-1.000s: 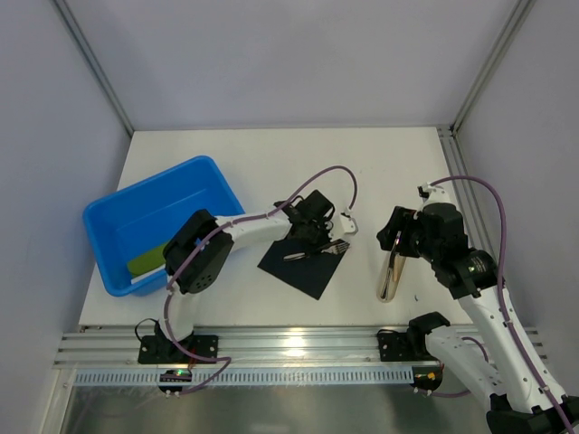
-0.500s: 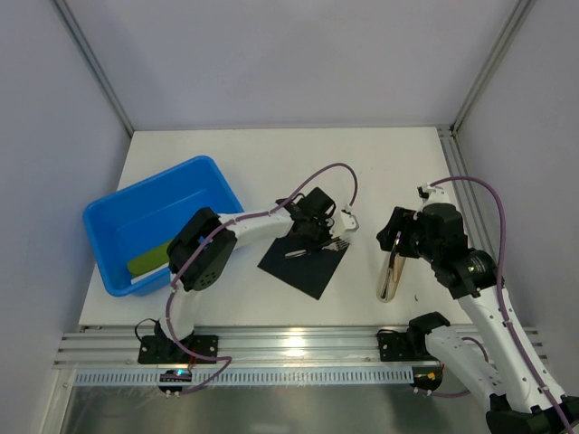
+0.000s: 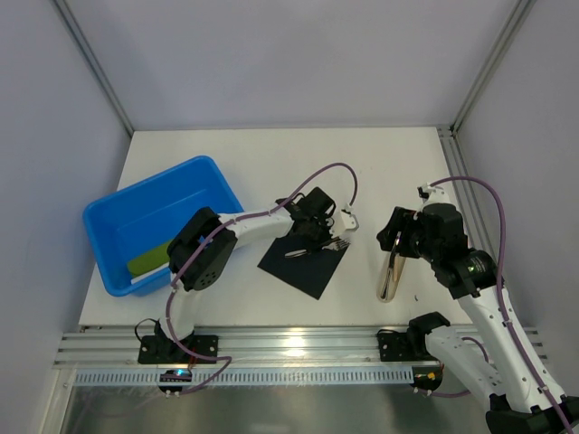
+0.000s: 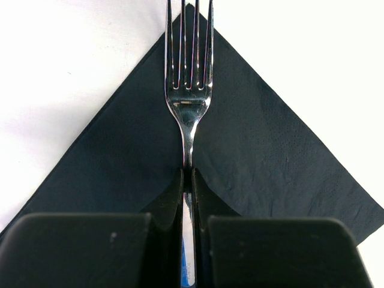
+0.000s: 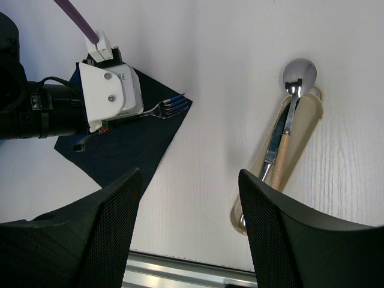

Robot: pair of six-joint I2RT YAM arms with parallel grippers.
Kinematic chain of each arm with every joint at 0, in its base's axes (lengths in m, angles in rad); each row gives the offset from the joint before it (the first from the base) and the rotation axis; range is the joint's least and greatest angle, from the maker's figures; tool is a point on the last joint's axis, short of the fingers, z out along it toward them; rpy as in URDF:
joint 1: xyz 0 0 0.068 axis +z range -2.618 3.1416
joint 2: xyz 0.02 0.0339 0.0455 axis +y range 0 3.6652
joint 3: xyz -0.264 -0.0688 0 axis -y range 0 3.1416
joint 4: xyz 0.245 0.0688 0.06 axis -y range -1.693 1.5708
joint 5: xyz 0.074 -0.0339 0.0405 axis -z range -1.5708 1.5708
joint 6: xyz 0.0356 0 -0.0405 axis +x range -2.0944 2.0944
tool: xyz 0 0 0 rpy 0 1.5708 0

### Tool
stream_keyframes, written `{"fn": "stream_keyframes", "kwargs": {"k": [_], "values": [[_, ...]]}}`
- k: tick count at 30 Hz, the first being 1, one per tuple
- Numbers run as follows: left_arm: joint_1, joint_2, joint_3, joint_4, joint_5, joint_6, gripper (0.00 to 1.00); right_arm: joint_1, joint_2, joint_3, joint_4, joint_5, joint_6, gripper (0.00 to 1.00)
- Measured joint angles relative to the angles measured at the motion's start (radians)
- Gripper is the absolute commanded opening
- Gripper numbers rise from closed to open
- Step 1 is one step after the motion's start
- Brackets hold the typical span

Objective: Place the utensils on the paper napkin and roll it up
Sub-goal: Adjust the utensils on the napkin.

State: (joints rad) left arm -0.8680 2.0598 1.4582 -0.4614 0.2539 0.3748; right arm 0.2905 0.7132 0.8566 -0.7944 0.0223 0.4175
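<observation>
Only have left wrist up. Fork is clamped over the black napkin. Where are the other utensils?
Observer: Spoon and knife lie in a beige holder to the right of the napkin, not on it.
Operator: Right arm on them?
Observer: No. The right end effector hangs over the table by the holder, open and empty.
Operator: Anything on the left side?
Observer: A blue tub with a green item inside.
</observation>
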Motion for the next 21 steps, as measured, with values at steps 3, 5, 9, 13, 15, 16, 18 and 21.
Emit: {"fn": "stream_keyframes", "kwargs": {"k": [3,5,9,13,15,16,18,21], "values": [[0.000,0.000,0.000,0.000,0.000,0.000,0.00,0.000,0.000,0.000,0.000,-0.003,0.000,0.69],[0.000,0.000,0.000,0.000,0.000,0.000,0.00,0.000,0.000,0.000,0.000,-0.014,0.000,0.69],[0.000,0.000,0.000,0.000,0.000,0.000,0.00,0.000,0.000,0.000,0.000,-0.030,0.000,0.69],[0.000,-0.004,-0.007,0.006,-0.003,0.000,0.00,0.000,0.000,0.000,0.000,-0.037,0.001,0.69],[0.000,-0.009,-0.014,0.008,-0.009,0.000,0.00,0.000,0.000,0.000,0.000,-0.038,0.001,0.69],[0.000,-0.011,-0.016,0.008,-0.011,0.000,0.00,0.000,-0.001,0.000,0.000,-0.038,0.001,0.69],[0.000,-0.016,-0.022,0.008,-0.019,0.000,0.00,0.000,-0.002,0.000,0.000,-0.041,0.001,0.69],[0.000,-0.022,-0.027,0.007,-0.027,0.000,0.00,0.000,-0.006,0.000,0.000,-0.044,0.002,0.69]]}}
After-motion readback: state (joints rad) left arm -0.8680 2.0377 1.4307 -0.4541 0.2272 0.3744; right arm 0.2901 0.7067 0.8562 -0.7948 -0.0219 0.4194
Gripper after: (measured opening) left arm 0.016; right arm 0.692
